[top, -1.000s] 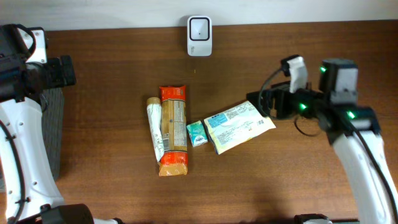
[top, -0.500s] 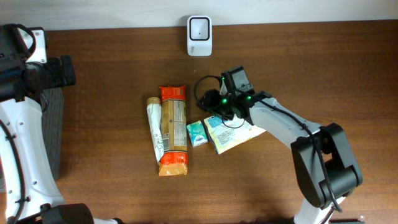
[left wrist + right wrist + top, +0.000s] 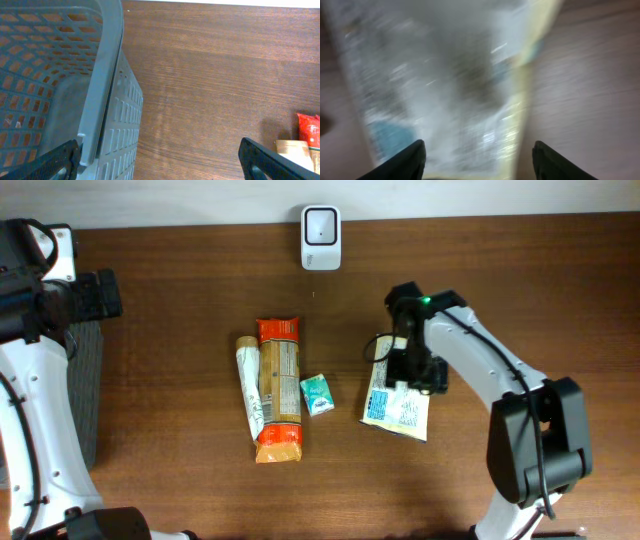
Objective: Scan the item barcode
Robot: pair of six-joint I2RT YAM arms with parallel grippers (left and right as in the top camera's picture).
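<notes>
- Right gripper: in the wrist view only the two finger tips show, at the bottom edge and standing apart. They pinch nothing. From overhead its body covers the jaws.
- Pouch: white and yellow, flat on the table, at 3 o'clock of the other goods. Its 12 o'clock end is hidden under the right gripper. The wrist view is badly blurred; print is unreadable and no barcode can be made out.
- Scanner: white, at the table's 12 o'clock edge, well apart from the pouch.
- Basket: grey mesh, at the 9 o'clock edge. It is cut off by the frame in the left wrist view and mostly hidden behind the left arm from overhead. Only part of its inside shows.
- Left gripper: fingers spread wide, gripping nothing, one tip beside the basket rim.
- Orange pack: long, lying 12 to 6.
- Tube: pale, touching the orange pack at its 9 o'clock side.
- Teal sachet: small, just beside the orange pack at 3 o'clock, between it and the pouch.
</notes>
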